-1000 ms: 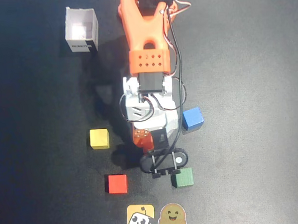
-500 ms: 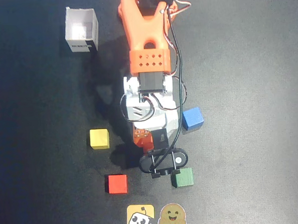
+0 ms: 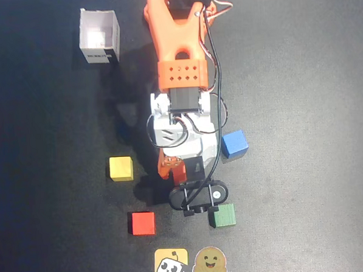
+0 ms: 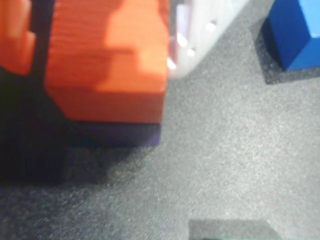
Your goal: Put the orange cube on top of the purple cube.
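Note:
In the wrist view the orange cube (image 4: 110, 60) rests on the dark purple cube (image 4: 120, 135), of which only a thin strip shows under its lower edge. My gripper (image 4: 107, 30) stands around the orange cube. The orange finger (image 4: 15, 35) is on the left, apart from the cube by a dark gap. The white finger (image 4: 200, 30) is close on the right. In the overhead view the gripper (image 3: 179, 171) is at the middle of the mat and the arm hides most of both cubes.
A blue cube (image 3: 234, 143) lies right of the gripper, also in the wrist view (image 4: 295, 35). A green cube (image 3: 222, 215), a red cube (image 3: 143, 223) and a yellow cube (image 3: 120, 168) lie around. A white box (image 3: 99, 37) stands at the upper left.

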You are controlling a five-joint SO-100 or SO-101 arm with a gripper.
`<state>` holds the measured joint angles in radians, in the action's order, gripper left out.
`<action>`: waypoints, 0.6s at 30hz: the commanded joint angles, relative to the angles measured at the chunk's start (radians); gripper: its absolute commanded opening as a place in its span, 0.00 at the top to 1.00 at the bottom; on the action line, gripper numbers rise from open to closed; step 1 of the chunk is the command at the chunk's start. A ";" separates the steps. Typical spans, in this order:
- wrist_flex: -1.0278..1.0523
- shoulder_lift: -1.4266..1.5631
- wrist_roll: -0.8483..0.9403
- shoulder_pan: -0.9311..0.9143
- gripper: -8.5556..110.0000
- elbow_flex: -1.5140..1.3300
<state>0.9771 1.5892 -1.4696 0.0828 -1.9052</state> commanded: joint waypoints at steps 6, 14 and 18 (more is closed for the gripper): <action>-0.009 0.046 -0.014 0.005 0.75 0.038; -0.008 0.129 -0.040 0.009 0.75 -0.018; -0.008 0.196 -0.043 0.011 0.75 -0.063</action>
<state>0.9771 1.6981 -1.5064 0.0828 -1.9635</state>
